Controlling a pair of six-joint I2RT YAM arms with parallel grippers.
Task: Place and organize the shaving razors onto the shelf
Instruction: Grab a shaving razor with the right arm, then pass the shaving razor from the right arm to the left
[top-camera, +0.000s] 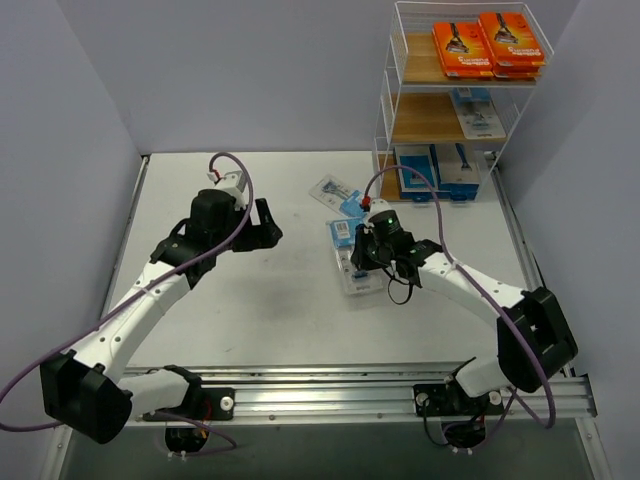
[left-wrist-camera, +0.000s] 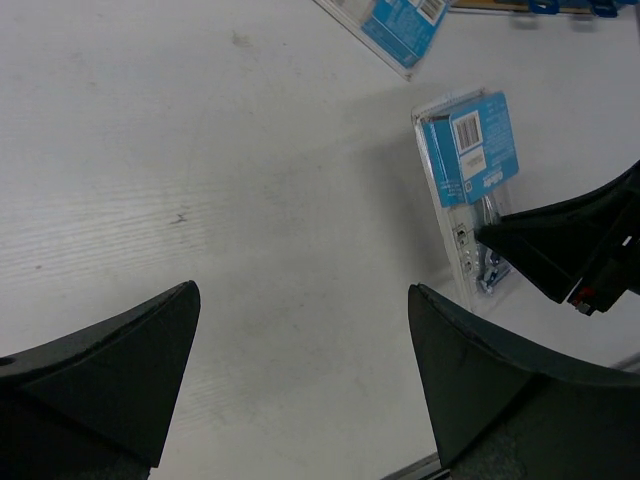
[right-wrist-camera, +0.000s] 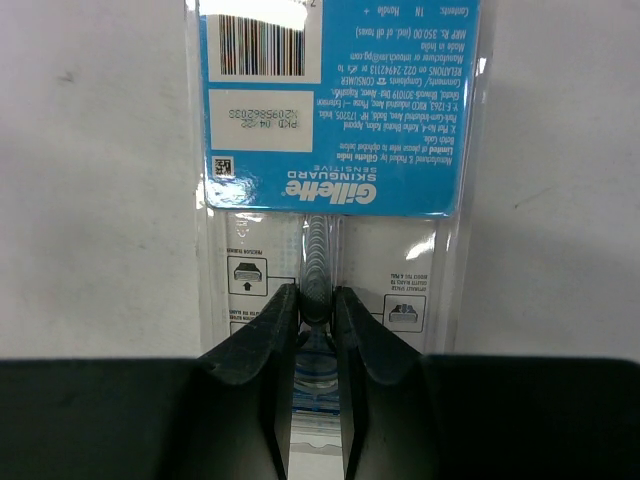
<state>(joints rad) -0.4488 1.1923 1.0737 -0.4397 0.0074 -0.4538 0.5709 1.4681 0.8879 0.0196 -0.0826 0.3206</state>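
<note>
Most razor packs (top-camera: 490, 45) sit on the shelf (top-camera: 425, 118) — one blister pack is left on the tabletop (top-camera: 250, 300). The right end effector (right-wrist-camera: 316, 302) pinches the nearer blister pack (right-wrist-camera: 330, 120) — the left end effector (left-wrist-camera: 302, 295) hangs wide open, empty.

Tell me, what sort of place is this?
Likely a robot lab staged as a shop: plain walls around a white table, two bolted arms, a wire shelf stocked with razor packs.

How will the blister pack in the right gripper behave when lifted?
The blister pack looks light: thin clear plastic and card. Its glossy shell may slip, as the right gripper pinches only a narrow ridge. Held near one end, it may tilt.
</note>
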